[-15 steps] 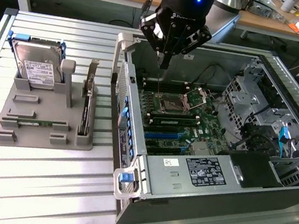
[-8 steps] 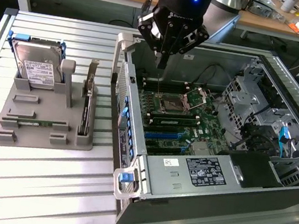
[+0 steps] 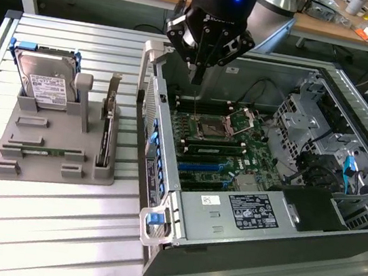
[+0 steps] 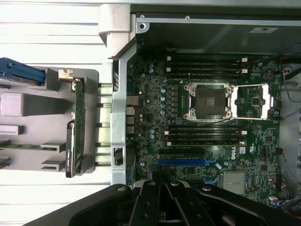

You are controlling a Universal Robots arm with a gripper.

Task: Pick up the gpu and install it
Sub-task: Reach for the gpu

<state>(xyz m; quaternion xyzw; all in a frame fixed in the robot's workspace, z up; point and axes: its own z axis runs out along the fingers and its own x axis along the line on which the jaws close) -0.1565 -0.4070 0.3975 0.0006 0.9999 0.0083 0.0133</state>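
The gripper (image 3: 198, 68) hangs over the inside of the open computer case (image 3: 162, 197), above the motherboard (image 3: 227, 147). Its fingers are pressed together and pinch nothing. In the wrist view the gripper (image 4: 165, 188) hides part of the expansion slots of the motherboard (image 4: 155, 94).

The gpu (image 3: 105, 137) is not in the case. It stands on its long edge in a slot of the grey holder tray (image 3: 29, 166), which lies on the slatted aluminium table (image 3: 54, 230) at the exterior view's left, just beside the case. Its metal bracket (image 3: 113, 92) points up at the far end. The wrist view shows the gpu (image 4: 76, 122) in the tray (image 4: 47, 117), well apart from the fingers.

In the same tray a hard drive (image 3: 44, 84) with blue rails stands at the far left, and a memory stick (image 3: 41, 152) stands on its long edge near the front. The CPU socket (image 3: 209, 128) on the motherboard is open.
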